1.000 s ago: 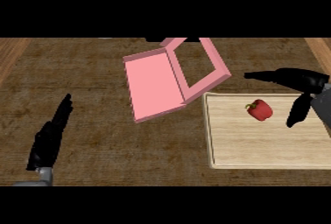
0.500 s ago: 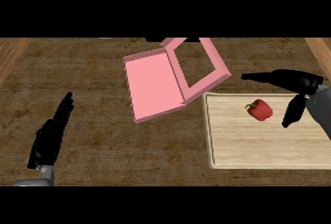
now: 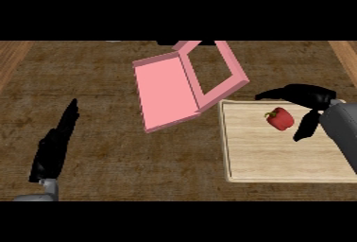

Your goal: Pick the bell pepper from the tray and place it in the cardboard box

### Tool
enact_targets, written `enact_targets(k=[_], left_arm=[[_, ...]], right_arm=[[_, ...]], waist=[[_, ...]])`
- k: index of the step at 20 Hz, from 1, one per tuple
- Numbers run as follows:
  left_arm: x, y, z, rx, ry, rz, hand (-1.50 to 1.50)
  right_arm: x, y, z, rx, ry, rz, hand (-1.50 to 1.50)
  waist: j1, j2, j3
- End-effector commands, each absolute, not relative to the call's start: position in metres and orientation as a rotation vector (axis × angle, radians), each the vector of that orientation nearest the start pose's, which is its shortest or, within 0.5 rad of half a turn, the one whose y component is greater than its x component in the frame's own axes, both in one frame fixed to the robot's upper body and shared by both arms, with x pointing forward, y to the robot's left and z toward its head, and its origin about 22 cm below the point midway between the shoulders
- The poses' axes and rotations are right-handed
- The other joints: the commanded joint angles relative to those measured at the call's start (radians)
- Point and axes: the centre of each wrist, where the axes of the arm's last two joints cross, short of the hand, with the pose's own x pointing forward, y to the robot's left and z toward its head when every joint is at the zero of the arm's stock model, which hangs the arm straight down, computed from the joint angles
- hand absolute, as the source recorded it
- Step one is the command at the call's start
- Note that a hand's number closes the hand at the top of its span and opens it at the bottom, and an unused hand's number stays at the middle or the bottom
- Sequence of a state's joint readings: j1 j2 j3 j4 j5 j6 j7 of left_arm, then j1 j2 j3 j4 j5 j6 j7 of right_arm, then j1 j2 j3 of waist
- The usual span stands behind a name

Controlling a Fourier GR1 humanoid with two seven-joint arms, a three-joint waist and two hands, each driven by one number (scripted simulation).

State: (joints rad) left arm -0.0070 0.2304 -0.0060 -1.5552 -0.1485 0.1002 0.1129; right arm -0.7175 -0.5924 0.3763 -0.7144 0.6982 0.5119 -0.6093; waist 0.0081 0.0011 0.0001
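We count one red bell pepper (image 3: pixel 279 118) on one wooden tray (image 3: pixel 279 163), between our right hand's (image 3: pixel 311 100) spread thumb and fingers but untouched, one pink cardboard box (image 3: pixel 185 84) to its left, and our left hand (image 3: pixel 53 144) held open above the tabletop (image 3: pixel 105 151).

Red bell pepper (image 3: pixel 279 118), green stem, lies at the far end of the pale wooden tray (image 3: pixel 258 160). Pink cardboard box (image 3: pixel 188 82), lid open, sits near the tray's far left corner.
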Motion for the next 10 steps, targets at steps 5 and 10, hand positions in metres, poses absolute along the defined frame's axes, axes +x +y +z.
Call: enact_targets(k=[5, 10], left_arm=[[0.237, 0.283, 0.013, 0.375, -1.448, -0.206, 0.00], [0.242, 0.282, 0.015, 0.375, -1.450, -0.189, 0.00]], right_arm=[[0.394, -0.335, 0.058, -0.188, -1.306, 1.646, 1.50], [0.386, -0.320, 0.050, -0.266, -1.442, 1.607, 1.50]], waist=[[0.005, 0.001, 0.000], [-0.003, -0.002, 0.000]])
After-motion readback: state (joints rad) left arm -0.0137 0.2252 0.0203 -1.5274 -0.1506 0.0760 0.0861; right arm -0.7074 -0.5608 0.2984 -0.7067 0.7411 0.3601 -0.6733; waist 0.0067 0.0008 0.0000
